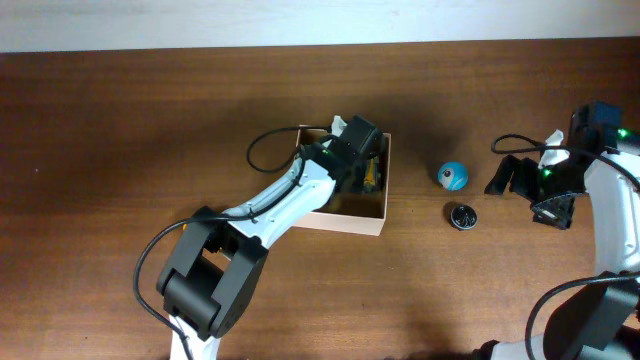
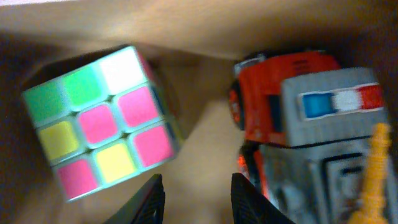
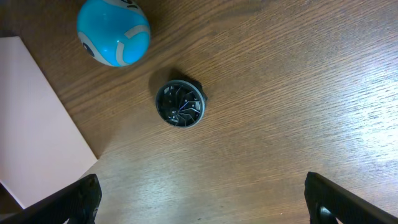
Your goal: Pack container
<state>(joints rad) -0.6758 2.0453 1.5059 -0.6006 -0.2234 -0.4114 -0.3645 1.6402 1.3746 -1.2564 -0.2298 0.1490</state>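
1. Overhead: the container sits mid-tabletop. The left arm reaches down into it, probably to set toys inside. A blue ball and a dark round disc lie outside, to its right, near the right gripper. They are likely the next picks.
2. Left wrist: the left gripper hangs low inside the container, jaws slightly apart with nothing between them. A colour cube lies tilted against the cardboard wall. A red-and-grey toy truck lies near it, which leaves floor space free.
3. Right wrist: the jaws stand wide apart and empty above bare wood. The disc is ahead and the ball beyond, and that spread would suit the ball.
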